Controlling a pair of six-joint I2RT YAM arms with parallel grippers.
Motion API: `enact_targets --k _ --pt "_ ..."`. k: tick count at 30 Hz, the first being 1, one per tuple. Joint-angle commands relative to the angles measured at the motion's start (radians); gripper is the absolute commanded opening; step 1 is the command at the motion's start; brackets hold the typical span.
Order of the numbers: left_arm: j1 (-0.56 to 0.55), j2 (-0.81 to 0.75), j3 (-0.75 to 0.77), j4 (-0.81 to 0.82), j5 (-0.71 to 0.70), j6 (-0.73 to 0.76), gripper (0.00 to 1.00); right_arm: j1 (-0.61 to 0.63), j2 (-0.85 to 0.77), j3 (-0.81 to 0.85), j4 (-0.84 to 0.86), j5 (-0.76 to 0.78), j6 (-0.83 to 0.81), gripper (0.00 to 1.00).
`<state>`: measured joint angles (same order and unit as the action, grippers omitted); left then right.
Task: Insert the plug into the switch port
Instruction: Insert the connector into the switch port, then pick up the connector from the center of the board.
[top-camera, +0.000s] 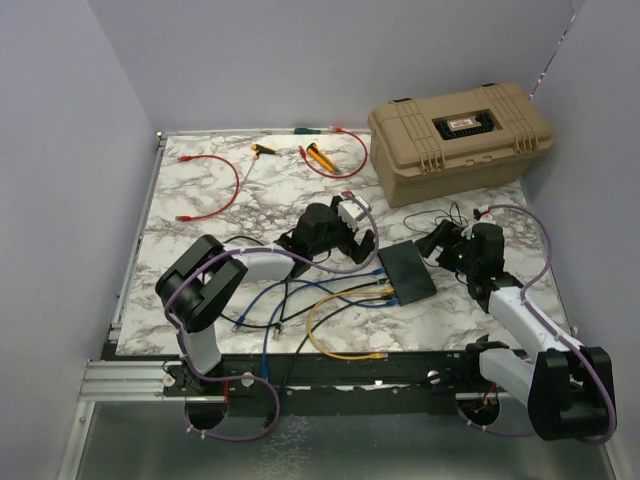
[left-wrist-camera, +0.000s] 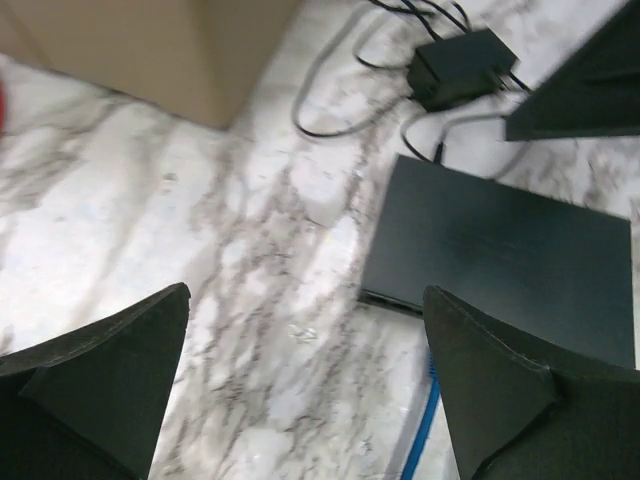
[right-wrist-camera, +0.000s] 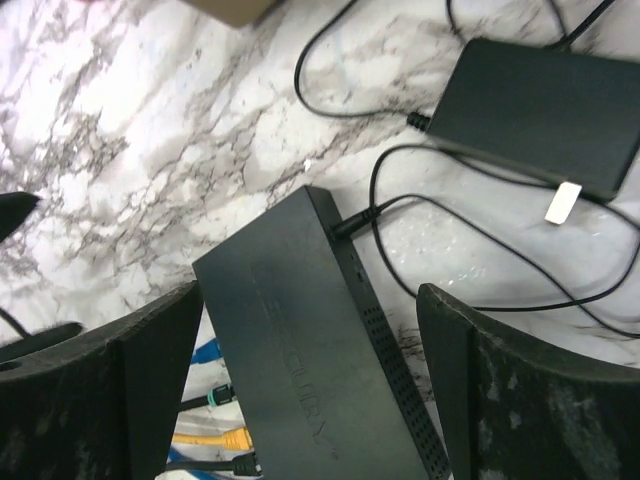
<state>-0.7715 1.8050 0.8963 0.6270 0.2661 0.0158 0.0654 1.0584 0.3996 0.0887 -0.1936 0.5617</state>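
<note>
Matte dark-grey flat rectangular switch (top-camera: 407, 272) lies toward your white marbled worktop's (top-camera: 270, 200) near edge, right of centre. Your left end effector (left-wrist-camera: 305, 300) and right end effector (right-wrist-camera: 310, 295) flank it, both spread wide, empty.

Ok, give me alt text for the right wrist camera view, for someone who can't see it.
The dark-grey switch lies on the marble table, framed by the fingers of the open right gripper. A thin black cord leaves its far end, a power adapter lies beyond, and a yellow plug sits at its lower left.
</note>
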Motion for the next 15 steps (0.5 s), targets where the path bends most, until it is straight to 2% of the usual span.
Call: enact_targets --k 1,3,5,7,11,15 --pt "0.055 -0.115 -0.011 -0.052 -0.165 -0.134 0.99 0.004 -0.082 0.038 -0.112 0.119 -0.037 0.93" --pt "0.083 -0.165 -0.023 -0.056 -0.268 -0.208 0.99 0.004 -0.119 0.044 -0.137 0.135 -0.039 0.97" --pt "0.095 -0.218 -0.026 -0.099 -0.466 -0.309 0.99 0.004 -0.145 0.049 -0.148 0.159 -0.036 1.00" --pt "0.097 -0.271 -0.030 -0.141 -0.588 -0.322 0.99 0.004 -0.166 0.051 -0.145 0.174 -0.025 1.00" --pt "0.099 -0.320 -0.038 -0.170 -0.757 -0.306 0.99 0.004 -0.200 0.034 -0.102 0.134 -0.021 1.00" --pt "0.099 -0.291 0.025 -0.274 -0.833 -0.314 0.99 0.004 -0.249 -0.052 0.060 0.073 -0.024 1.00"
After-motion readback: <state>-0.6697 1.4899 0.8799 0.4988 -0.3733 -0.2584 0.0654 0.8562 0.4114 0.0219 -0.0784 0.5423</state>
